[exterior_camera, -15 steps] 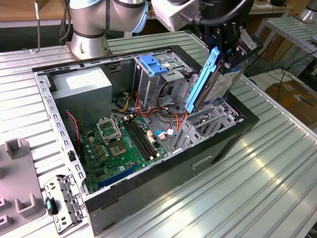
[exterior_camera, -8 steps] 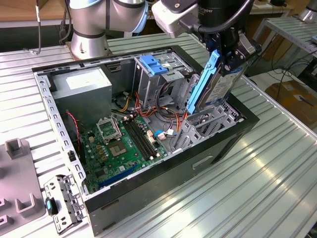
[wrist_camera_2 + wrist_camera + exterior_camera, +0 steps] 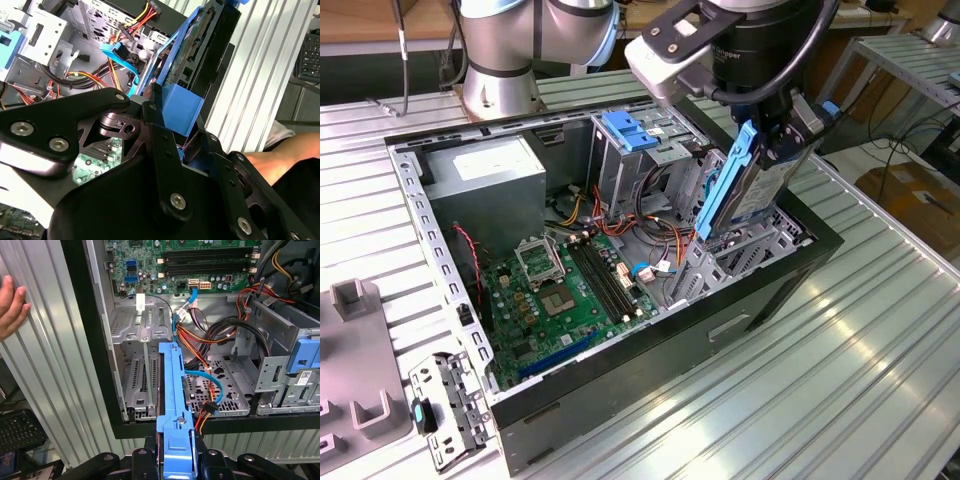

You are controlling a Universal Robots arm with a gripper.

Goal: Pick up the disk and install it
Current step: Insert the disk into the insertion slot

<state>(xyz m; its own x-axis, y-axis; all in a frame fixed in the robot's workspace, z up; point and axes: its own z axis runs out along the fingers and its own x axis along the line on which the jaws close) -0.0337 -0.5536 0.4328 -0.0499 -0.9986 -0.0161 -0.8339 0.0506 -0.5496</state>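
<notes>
The disk (image 3: 735, 185), a grey drive edged by a bright blue carrier frame, hangs on edge over the open computer case (image 3: 650, 340). My gripper (image 3: 778, 140) is shut on its upper end. The disk's lower end sits just above the metal drive bay (image 3: 760, 245) at the exterior view's right end of the case. In the first wrist view the blue frame (image 3: 172, 390) runs out from between my fingers toward the bay's perforated slots (image 3: 145, 375). The second wrist view shows the disk (image 3: 187, 65) edge-on, its blue tab (image 3: 177, 107) clamped.
A tall metal cage with a blue latch (image 3: 625, 130) stands beside the bay. Cables (image 3: 205, 340) and a blue data lead (image 3: 212, 385) lie across the bay floor. The motherboard (image 3: 570, 290) fills the case middle. A person's hand (image 3: 10, 305) rests on the ribbed table. A loose bracket (image 3: 445, 410) lies outside.
</notes>
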